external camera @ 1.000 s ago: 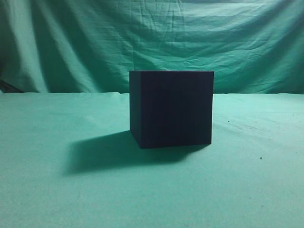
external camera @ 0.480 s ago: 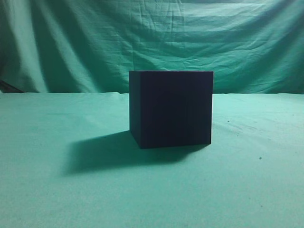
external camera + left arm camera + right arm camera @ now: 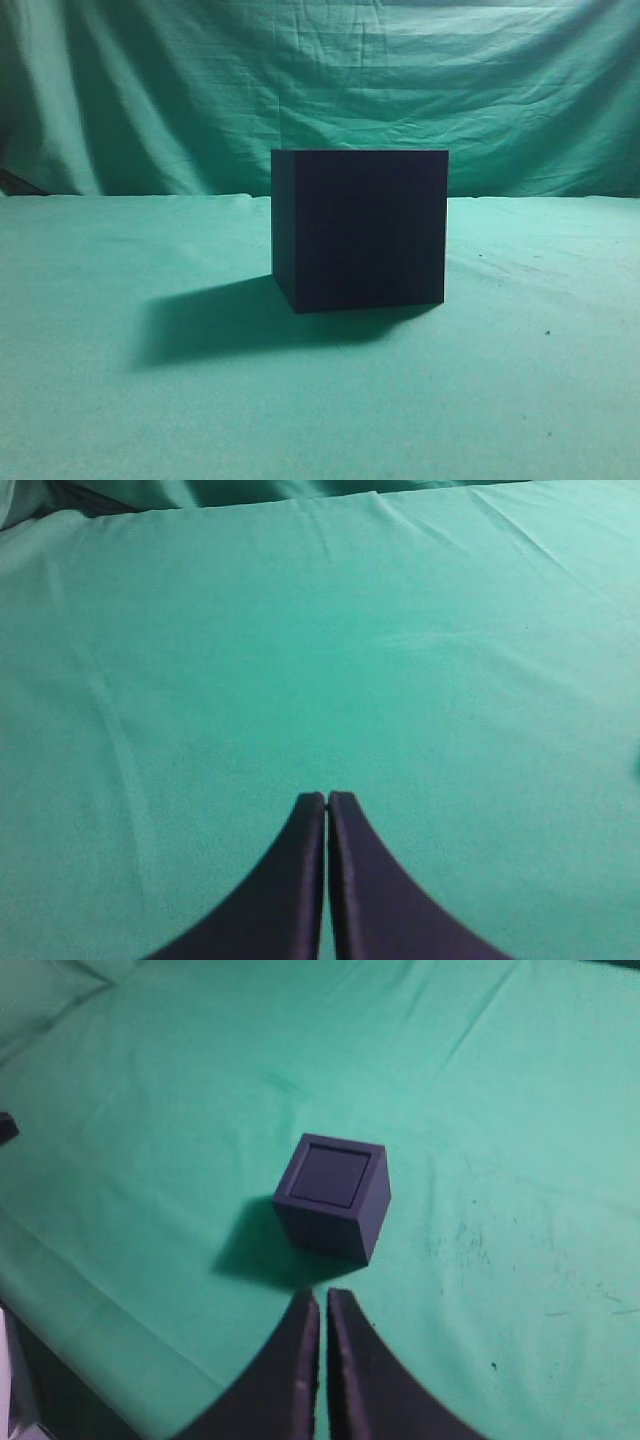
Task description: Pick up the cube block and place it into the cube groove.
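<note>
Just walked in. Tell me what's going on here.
Nothing is being handled right now. The cube groove, a dark box, stands alone on the green cloth. The right gripper hangs above it, shut and empty. The left gripper is shut over bare cloth. A purplish square fills the box's top, possibly the cube block seated inside, though that isn't certain.

Only one obstacle stands on the worktop [image 3: 100, 400]: the cube groove [image 3: 360, 230], dead centre, upright, green cloth open on every side of it. From the right wrist view its top [image 3: 330, 1175] is unobstructed, with room all round its walls. Below the left gripper [image 3: 327, 798], fingers pressed together, lies nothing but bare cloth, wide open.
</note>
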You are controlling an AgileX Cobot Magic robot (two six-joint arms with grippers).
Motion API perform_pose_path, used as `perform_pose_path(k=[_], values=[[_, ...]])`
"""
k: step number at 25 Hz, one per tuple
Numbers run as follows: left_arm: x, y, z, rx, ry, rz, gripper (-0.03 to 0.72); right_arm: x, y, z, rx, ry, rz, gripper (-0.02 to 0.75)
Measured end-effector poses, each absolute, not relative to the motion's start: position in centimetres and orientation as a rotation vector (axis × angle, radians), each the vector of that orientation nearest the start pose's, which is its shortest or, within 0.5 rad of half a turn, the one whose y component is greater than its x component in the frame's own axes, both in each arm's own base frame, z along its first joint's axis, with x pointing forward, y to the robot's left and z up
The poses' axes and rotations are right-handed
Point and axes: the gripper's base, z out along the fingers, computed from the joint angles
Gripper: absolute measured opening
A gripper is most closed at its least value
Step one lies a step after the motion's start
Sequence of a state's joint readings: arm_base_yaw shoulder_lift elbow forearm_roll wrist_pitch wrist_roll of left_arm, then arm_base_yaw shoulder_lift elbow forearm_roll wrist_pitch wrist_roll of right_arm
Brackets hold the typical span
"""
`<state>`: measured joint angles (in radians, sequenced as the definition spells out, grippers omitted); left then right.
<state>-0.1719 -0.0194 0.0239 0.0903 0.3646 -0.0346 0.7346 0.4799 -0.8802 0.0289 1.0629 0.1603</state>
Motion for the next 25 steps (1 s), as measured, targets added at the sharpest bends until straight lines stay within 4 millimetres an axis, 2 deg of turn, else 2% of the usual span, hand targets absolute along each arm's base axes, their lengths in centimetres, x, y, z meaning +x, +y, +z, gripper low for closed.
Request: perform_pose_path(k=[4,9,13,17,25], values=[[5.2,-0.6,17.3,0.183,1.843,-0.055,0.000,3.1,3.2,37.7,-0.672,2.041,0.532,0.000],[5.2,-0.6,17.3,0.183,1.843,-0.055,0.000,3.4,3.3,38.0,-0.741,1.952,0.488,0.000],[5.2,-0.6,17.3,0.183,1.843,-0.055,0.000,3.8,3.0,37.5,-0.648,1.880,0.443,0.000],[5.2,-0.6,17.3,0.183,1.843,-0.055,0.000,4.5,2.4,34.8,-0.444,1.823,0.347,0.000],[5.2,-0.6,17.3,0.183,1.843,-0.055,0.000,4.8,1.1,26.5,-0.116,1.745,0.182,0.000]])
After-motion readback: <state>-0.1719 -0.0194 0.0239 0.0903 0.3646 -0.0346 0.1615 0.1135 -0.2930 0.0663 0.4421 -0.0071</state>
